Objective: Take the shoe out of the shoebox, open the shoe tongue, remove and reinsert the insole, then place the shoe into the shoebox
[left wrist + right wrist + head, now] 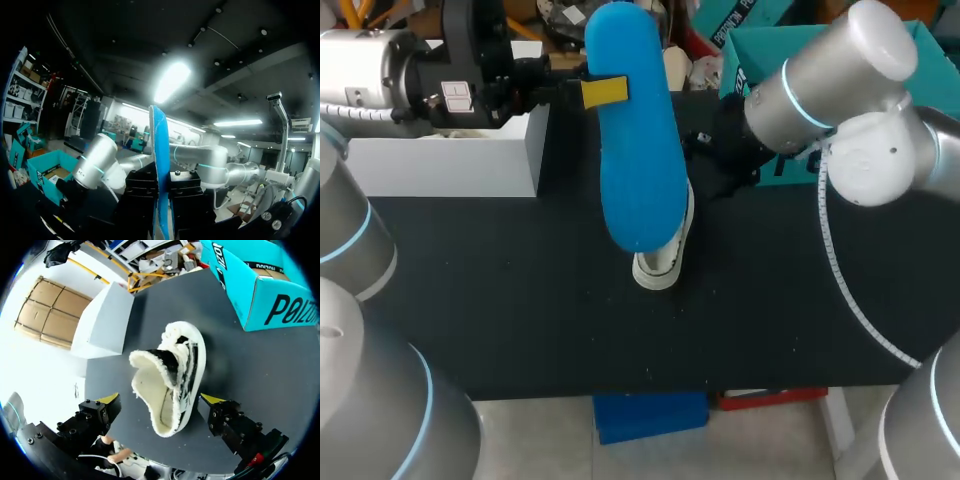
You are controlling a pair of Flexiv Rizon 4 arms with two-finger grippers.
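A long blue insole (635, 150) hangs in the air over the table, and my left gripper (605, 92) is shut on its upper part. In the left wrist view the insole (160, 165) stands edge-on between the black fingers. Below it, a white shoe (665, 258) with black side stripes lies on the black table. The right wrist view has the shoe (175, 375) with its tongue pulled wide open and the inside bare. My right gripper (161, 400) hovers over the shoe, open, with one yellow tip on each side and neither touching it. The teal shoebox (260, 285) stands beyond the shoe.
A white box (470, 150) stands at the back left of the table, close behind my left gripper. The teal shoebox (750, 50) is at the back right, partly hidden by my right arm. The black table (520, 300) stretches toward the front edge.
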